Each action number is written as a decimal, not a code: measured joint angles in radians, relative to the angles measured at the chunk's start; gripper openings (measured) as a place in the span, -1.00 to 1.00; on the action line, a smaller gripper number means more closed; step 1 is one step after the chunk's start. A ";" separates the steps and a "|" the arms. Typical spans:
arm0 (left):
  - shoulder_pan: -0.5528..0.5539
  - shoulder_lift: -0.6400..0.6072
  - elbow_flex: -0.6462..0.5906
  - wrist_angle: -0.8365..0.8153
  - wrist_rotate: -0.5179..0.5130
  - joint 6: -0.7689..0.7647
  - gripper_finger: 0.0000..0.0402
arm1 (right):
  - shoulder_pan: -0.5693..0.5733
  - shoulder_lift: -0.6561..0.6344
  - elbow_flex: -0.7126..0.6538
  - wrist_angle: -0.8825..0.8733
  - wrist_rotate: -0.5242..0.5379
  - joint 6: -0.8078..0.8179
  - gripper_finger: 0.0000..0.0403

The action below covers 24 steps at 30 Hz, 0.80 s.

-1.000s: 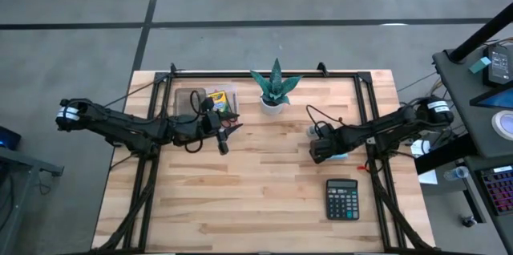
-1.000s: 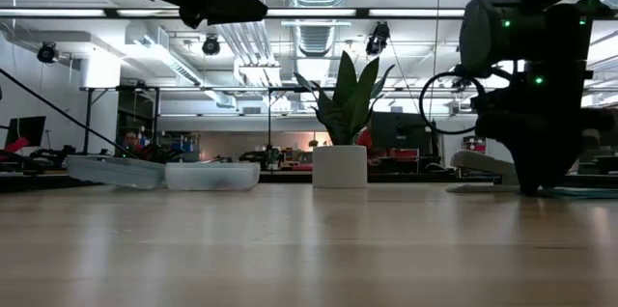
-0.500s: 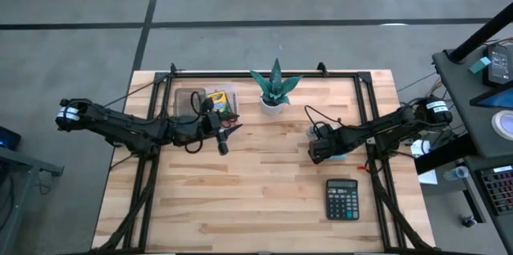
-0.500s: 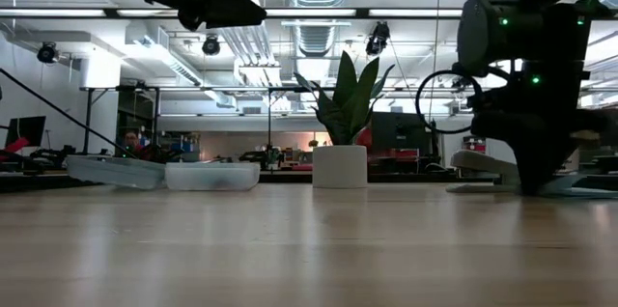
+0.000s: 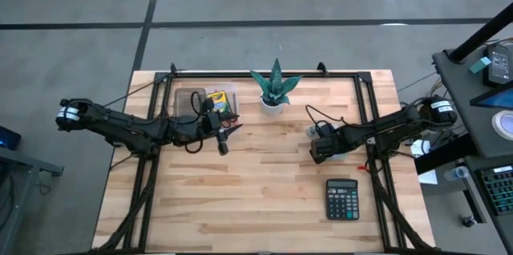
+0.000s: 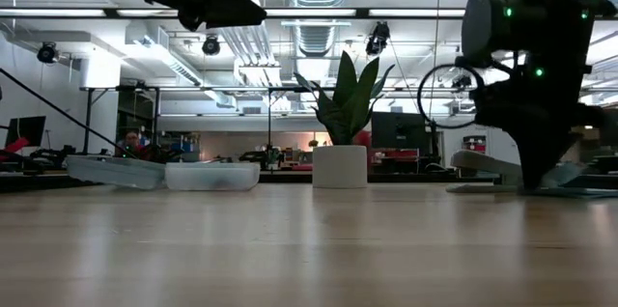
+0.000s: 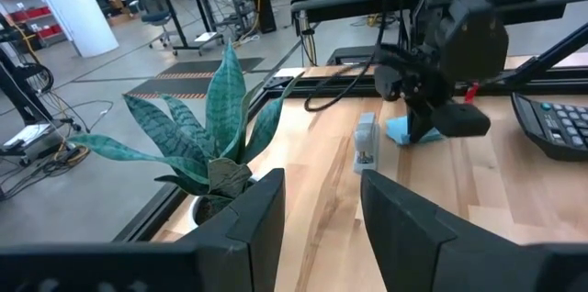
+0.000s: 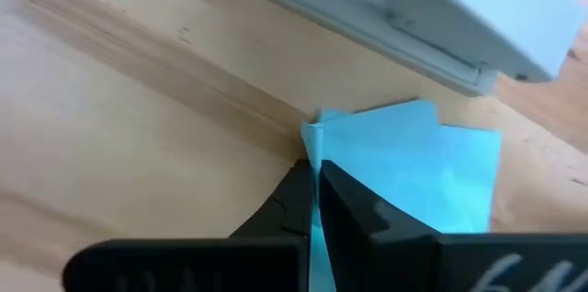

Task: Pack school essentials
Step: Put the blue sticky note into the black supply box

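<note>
A light-blue sticky-note pad (image 8: 413, 163) lies on the wooden table right of centre, beside a grey stapler (image 7: 366, 140). My right gripper (image 8: 315, 177) stands over the pad (image 5: 340, 157), pointing down and shut on it. A yellow-green crayon box (image 5: 217, 101) sits in a clear box (image 5: 191, 99) at the far left. My left gripper (image 5: 224, 136) hovers open just near of that box, well above the table, with nothing between its fingers (image 7: 257, 228). My right gripper pinches an upturned edge of the pad's top sheets (image 8: 312, 140) between its two fingertips. It comes from above, pointing down. One sheet or several, I cannot tell. The rest of the pad lies flat on the table.
A spiky green plant in a white pot (image 5: 275, 88) stands at the far middle. A black calculator (image 5: 342, 199) lies near the right front. The clear box (image 6: 212, 174) and its lid (image 6: 116, 170) rest on the table's far left. Bare wood fills the middle and front.
My right gripper has shut on the sticky-note pad's edge while staying almost in place above it. The left arm has kept still.
</note>
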 joint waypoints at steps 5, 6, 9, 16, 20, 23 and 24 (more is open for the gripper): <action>0.000 0.000 -0.002 0.000 0.000 0.005 -0.37 | 0.010 -0.067 0.003 0.006 0.017 -0.025 -0.96; 0.000 0.000 -0.002 0.000 0.000 0.005 -0.37 | 0.014 -0.078 0.003 0.008 0.022 -0.027 -0.96; 0.000 0.000 -0.003 0.000 0.000 0.005 -0.37 | 0.024 -0.108 0.003 0.023 0.027 -0.055 -0.96; 0.001 0.000 -0.007 0.009 0.072 0.000 -0.37 | 0.071 -0.181 -0.003 0.342 -0.019 -0.303 -0.96; 0.000 0.001 -0.032 0.090 0.279 0.003 -0.37 | 0.099 -0.201 -0.024 0.701 -0.141 -0.568 -0.96; 0.000 0.021 -0.053 0.242 0.399 0.006 -0.35 | 0.107 -0.185 -0.050 0.991 -0.256 -0.717 -0.96; 0.000 0.034 -0.056 0.286 0.435 0.008 -0.34 | 0.106 -0.173 -0.058 1.080 -0.288 -0.752 -0.96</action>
